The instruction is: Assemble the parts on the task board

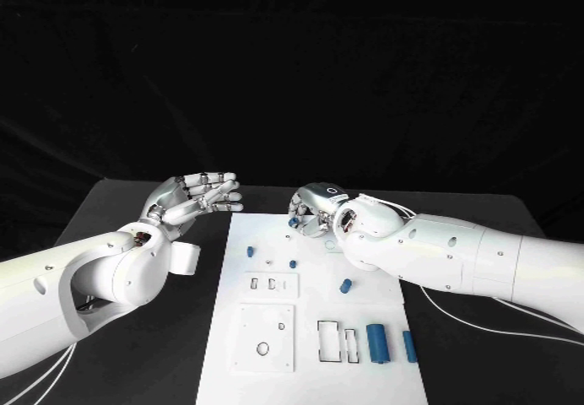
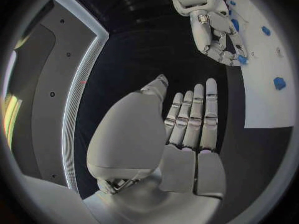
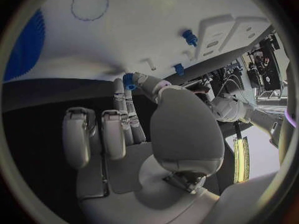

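White rectangular task board (image 1: 365,337) lies mid-table on the black table (image 1: 134,354), long side running away from the robot. Small blue parts are scattered on it: one small blue peg (image 1: 250,251) near the left edge, one tilted blue piece (image 1: 346,286) toward the right edge, a large ribbed blue cylinder (image 1: 377,342) and a slimmer blue cylinder (image 1: 409,347) lying side by side near the right near corner. Raised white blocks with slots (image 1: 270,284) and a white square plate with an oval hole (image 1: 264,337) sit on the left half of the board.

Right hand (image 1: 319,213) is over the far end of the board, fingers curled, pinching a small blue part (image 3: 128,79) at the fingertips just above the surface.

Left hand (image 1: 195,197) hovers beside the board's far left corner over the black table, palm open, fingers straight and close together, holding nothing.
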`<action>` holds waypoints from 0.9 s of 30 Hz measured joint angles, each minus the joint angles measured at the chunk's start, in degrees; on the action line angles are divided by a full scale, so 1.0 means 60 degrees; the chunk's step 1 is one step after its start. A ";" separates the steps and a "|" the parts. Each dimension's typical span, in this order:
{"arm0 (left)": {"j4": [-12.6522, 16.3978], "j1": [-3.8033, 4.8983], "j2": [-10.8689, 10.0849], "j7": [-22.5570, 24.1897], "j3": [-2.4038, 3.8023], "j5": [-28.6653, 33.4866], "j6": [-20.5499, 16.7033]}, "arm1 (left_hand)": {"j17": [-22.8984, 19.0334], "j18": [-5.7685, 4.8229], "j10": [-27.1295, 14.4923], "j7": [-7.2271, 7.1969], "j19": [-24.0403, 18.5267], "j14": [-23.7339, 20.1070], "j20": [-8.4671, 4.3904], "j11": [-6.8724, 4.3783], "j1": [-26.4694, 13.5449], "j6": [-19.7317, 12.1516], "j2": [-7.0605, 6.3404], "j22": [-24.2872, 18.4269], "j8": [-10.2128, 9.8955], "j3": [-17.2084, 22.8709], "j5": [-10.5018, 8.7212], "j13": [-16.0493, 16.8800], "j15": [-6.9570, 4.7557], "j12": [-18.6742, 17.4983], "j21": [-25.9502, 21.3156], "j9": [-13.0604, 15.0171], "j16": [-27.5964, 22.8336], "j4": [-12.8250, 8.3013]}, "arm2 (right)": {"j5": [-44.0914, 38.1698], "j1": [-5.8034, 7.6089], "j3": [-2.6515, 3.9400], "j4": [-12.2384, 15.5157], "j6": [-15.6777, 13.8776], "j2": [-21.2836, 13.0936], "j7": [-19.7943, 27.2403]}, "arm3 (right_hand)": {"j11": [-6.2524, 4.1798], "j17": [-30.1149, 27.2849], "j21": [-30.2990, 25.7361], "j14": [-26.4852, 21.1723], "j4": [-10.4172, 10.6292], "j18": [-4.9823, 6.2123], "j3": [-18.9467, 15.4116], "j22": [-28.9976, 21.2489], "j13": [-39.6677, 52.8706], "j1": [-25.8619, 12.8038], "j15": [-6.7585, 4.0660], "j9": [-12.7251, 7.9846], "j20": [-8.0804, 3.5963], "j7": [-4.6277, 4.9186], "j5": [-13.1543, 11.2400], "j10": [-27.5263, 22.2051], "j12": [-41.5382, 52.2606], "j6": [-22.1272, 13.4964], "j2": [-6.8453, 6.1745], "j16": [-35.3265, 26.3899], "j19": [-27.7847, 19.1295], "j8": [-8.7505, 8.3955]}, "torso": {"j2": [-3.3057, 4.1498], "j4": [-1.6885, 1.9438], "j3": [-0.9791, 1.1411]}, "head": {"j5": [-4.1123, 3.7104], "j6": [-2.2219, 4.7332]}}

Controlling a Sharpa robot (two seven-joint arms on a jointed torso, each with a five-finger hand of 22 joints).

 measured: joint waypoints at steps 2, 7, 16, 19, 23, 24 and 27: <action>-0.0001 0.0000 0.0000 -0.0002 0.0000 0.0000 0.0001 | 0.0002 0.0000 0.0000 0.0000 0.0000 0.0000 0.0000 0.0000 0.0000 0.0000 0.0000 0.0000 -0.0006 0.0001 0.0000 0.0000 0.0000 0.0000 0.0000 -0.0001 0.0000 -0.0001 | 0.0003 0.0004 0.0001 -0.0001 0.0003 0.0000 -0.0003 | 0.0000 0.0000 0.0000 0.0000 0.0000 0.0000 0.0000 0.0000 0.0000 -0.0001 0.0000 0.0000 0.0034 0.0000 0.0000 0.0000 0.0000 0.0000 -0.0001 0.0000 -0.0034 -0.0024 | 0.0000 0.0001 -0.0002 | -0.0005 0.0000; -0.0002 0.0000 0.0000 -0.0006 0.0000 0.0000 0.0002 | 0.0018 0.0000 0.0000 0.0000 0.0000 0.0000 0.0000 0.0000 0.0000 0.0000 0.0000 0.0008 -0.0038 0.0027 0.0000 0.0000 0.0000 0.0000 0.0000 -0.0009 0.0000 -0.0027 | 0.0009 0.0005 0.0001 0.0010 0.0012 -0.0009 -0.0007 | 0.0000 -0.0001 0.0000 0.0035 0.0000 0.0000 0.0000 -0.0001 0.0000 -0.0001 0.0034 -0.0001 0.0034 0.0000 0.0000 0.0001 0.0000 0.0000 -0.0001 0.0000 -0.0034 -0.0038 | 0.0000 0.0006 -0.0003 | -0.0007 -0.0005; -0.0003 0.0001 -0.0008 -0.0016 0.0000 0.0000 0.0005 | 0.0017 0.0000 0.0000 -0.0034 0.0000 0.0000 0.0000 0.0000 0.0000 -0.0034 0.0000 0.0008 -0.0038 0.0027 0.0000 0.0000 0.0000 -0.0035 -0.0001 -0.0008 0.0000 -0.0027 | 0.0018 0.0002 -0.0003 0.0002 -0.0001 -0.0017 -0.0008 | 0.0219 -0.0281 -0.0761 0.0034 0.0193 0.0000 -0.0897 -0.0289 -0.0224 -0.0301 0.0240 -0.0205 0.0217 0.0222 0.0001 -0.1094 0.0027 -0.1330 -0.0323 -0.0339 -0.0782 -0.0864 | 0.0001 0.0001 -0.0006 | 0.0006 0.0001; -0.0003 0.0002 -0.0008 -0.0020 0.0000 0.0000 0.0006 | 0.0017 -0.0001 0.0000 -0.0034 0.0000 0.0000 0.0000 0.0000 0.0000 -0.0034 0.0000 0.0007 -0.0038 0.0027 0.0000 0.0000 0.0000 -0.0035 -0.0001 -0.0008 0.0000 -0.0027 | 0.0022 0.0001 -0.0005 -0.0004 -0.0011 -0.0018 0.0000 | 0.0249 -0.0802 -0.1267 0.0035 0.0460 0.0226 -0.3010 -0.0851 -0.0384 0.0345 0.0241 -0.0331 0.0236 0.0136 0.0060 -0.1669 0.0155 -0.1986 0.0077 -0.0613 -0.1100 -0.1281 | 0.0001 0.0000 -0.0007 | 0.0002 0.0005; -0.0006 0.0002 -0.0011 -0.0026 0.0000 0.0000 0.0008 | 0.0016 -0.0001 0.0000 -0.0034 0.0000 0.0000 0.0000 0.0000 0.0000 -0.0033 0.0000 0.0007 -0.0038 0.0027 0.0000 0.0000 0.0000 -0.0035 -0.0001 -0.0008 0.0000 -0.0027 | 0.0025 0.0001 -0.0005 0.0112 -0.0028 -0.0136 0.0020 | 0.0273 -0.1034 -0.1570 0.0035 0.1533 0.0226 -0.5093 -0.1089 -0.0545 0.1506 0.0240 -0.0375 0.0237 0.0020 0.0077 -0.1943 0.0522 -0.2132 0.0352 -0.0701 -0.1126 -0.1424 | 0.0001 0.0001 -0.0008 | -0.0005 0.0016; -0.0010 0.0002 -0.0012 -0.0027 0.0000 0.0000 0.0008 | 0.0016 0.0000 0.0000 -0.0034 0.0000 0.0000 0.0000 0.0000 0.0000 -0.0033 0.0000 0.0007 -0.0038 0.0027 0.0000 0.0000 0.0000 -0.0034 -0.0001 -0.0008 0.0000 -0.0027 | 0.0026 0.0001 -0.0005 0.0175 -0.0038 -0.0203 0.0025 | 0.0273 -0.1034 -0.1570 0.0035 0.1620 0.0227 -0.5181 -0.1089 -0.0557 0.1593 0.0240 -0.0375 0.0237 0.0012 0.0077 -0.1943 0.0566 -0.2113 0.0354 -0.0701 -0.1126 -0.1424 | 0.0001 0.0001 -0.0008 | -0.0006 0.0018; -0.0025 0.0002 -0.0019 -0.0033 0.0000 0.0000 0.0010 | 0.0016 0.0000 0.0000 -0.0034 0.0000 0.0000 0.0000 0.0000 0.0000 -0.0033 0.0000 0.0006 -0.0038 0.0027 0.0000 0.0000 0.0000 -0.0034 -0.0001 -0.0008 0.0000 -0.0027 | 0.0040 0.0002 -0.0005 0.0444 -0.0111 -0.0535 0.0048 | 0.0162 -0.0837 -0.1445 0.0035 0.1875 0.0227 -0.5189 -0.0843 -0.0558 0.1846 0.0240 -0.0332 0.0160 0.0115 0.0077 -0.1815 0.0771 -0.1757 0.0426 -0.0618 -0.0996 -0.1276 | -0.0004 0.0000 -0.0003 | 0.0002 0.0036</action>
